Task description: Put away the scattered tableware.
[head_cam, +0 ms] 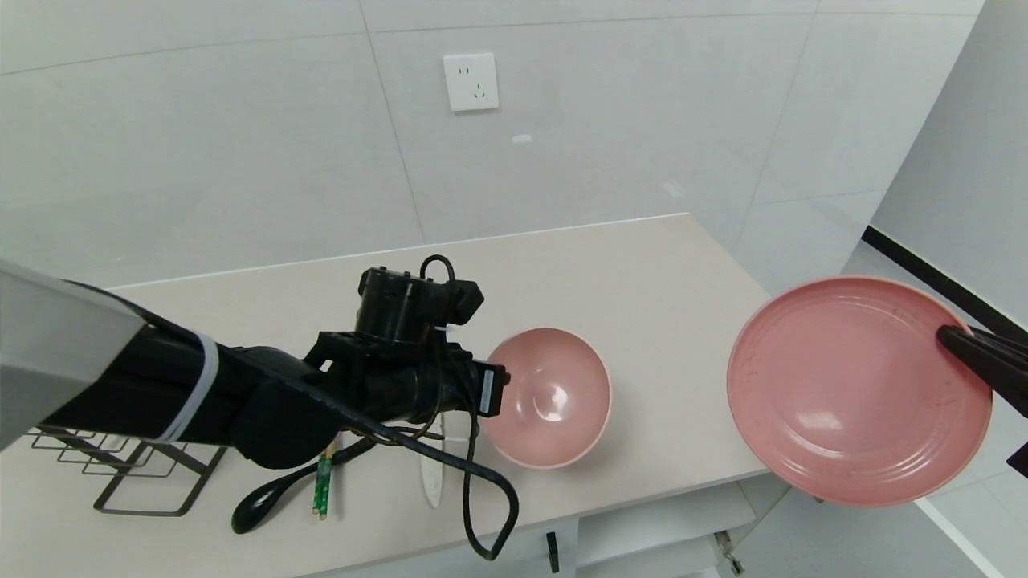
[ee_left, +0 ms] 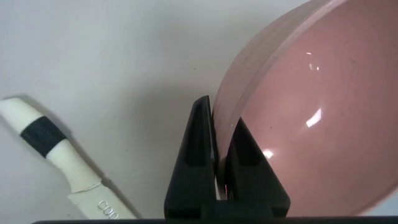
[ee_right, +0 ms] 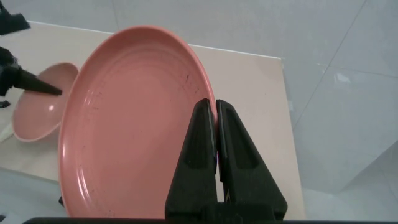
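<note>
The pink plate hangs at right centre of the head view, past the counter's right edge and over open floor, its face tilted toward the camera. The right gripper is clamped on its far-right rim. The pink bowl is at frame centre, close to the counter's front edge; whether it rests flat I cannot tell. Bare countertop runs behind it to the wall and rightward to the corner. At lower left, crowded under the left arm, lie a white knife, green-tipped chopsticks and a black spoon, beside a wire rack. The left wrist view gives what the arm covers in the head view: the left gripper pinches the bowl's rim, one finger inside and one outside, with the knife handle lying apart from it. The right wrist view shows the plate's rim squeezed between its fingers, the bowl farther off.
</note>
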{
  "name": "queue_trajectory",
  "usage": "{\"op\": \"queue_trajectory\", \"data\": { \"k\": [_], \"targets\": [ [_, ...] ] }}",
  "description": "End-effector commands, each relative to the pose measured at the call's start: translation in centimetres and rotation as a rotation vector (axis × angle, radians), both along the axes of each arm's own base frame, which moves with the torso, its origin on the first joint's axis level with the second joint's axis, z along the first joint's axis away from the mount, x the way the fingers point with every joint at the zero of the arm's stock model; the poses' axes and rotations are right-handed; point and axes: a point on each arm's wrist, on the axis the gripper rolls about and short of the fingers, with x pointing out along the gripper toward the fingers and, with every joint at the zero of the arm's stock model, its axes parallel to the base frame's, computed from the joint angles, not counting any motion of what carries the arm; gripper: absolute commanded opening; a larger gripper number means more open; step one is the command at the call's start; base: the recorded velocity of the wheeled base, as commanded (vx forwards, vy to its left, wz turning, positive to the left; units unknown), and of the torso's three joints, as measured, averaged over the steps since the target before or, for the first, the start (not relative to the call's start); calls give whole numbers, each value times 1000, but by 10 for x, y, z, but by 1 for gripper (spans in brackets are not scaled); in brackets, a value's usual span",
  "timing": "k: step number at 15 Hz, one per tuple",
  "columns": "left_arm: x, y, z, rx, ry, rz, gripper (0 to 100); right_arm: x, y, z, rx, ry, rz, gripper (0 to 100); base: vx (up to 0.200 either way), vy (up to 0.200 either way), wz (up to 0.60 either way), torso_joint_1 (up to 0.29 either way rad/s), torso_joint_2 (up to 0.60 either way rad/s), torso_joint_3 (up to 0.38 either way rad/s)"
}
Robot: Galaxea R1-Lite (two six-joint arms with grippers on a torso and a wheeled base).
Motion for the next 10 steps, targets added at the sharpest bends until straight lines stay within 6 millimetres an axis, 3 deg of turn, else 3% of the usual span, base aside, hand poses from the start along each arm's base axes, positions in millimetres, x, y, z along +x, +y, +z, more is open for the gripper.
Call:
{"op": "queue_trajectory", "data": {
  "k": [1,6,10],
  "targets": [
    [-17,10,23,-42,-74,-2,0,0,0,0,-1,-1,1,0,0,0,0,0,0,0],
    [-63,36,36,-33,-165,-27,0,0,0,0,-1,-1,1,0,0,0,0,0,0,0],
    [-77,47,48,-29,-238,-22,0,3,0,-1,-1,9,1,0,0,0,0,0,0,0]
  ]
}}
